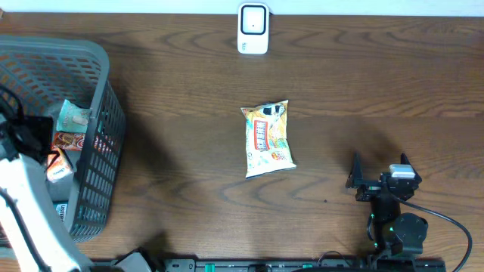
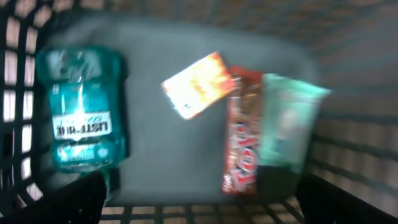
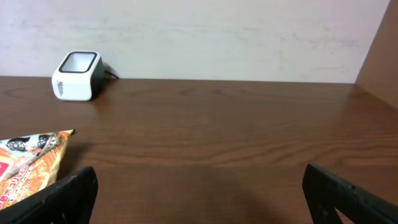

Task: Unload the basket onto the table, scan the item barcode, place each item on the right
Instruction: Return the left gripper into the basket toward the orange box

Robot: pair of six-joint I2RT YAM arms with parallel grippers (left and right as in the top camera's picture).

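Black left hand (image 2: 202,202) spread, empty, right hand (image 3: 202,196) alike

Overhead: straight down, whole surface (image 1: 189,189). Left wrist: close, blurred, down into basket (image 2: 168,155). Right wrist: low, level across surface toward scanner (image 3: 77,76); scanner, snack bag (image 3: 25,165) shared with overhead.

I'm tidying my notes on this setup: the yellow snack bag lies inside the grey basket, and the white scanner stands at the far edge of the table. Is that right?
Not quite. The yellow snack bag lies on the bare table, well apart from the grey basket, not inside it; the overhead view shows this. The white scanner does stand at the far edge of the table.
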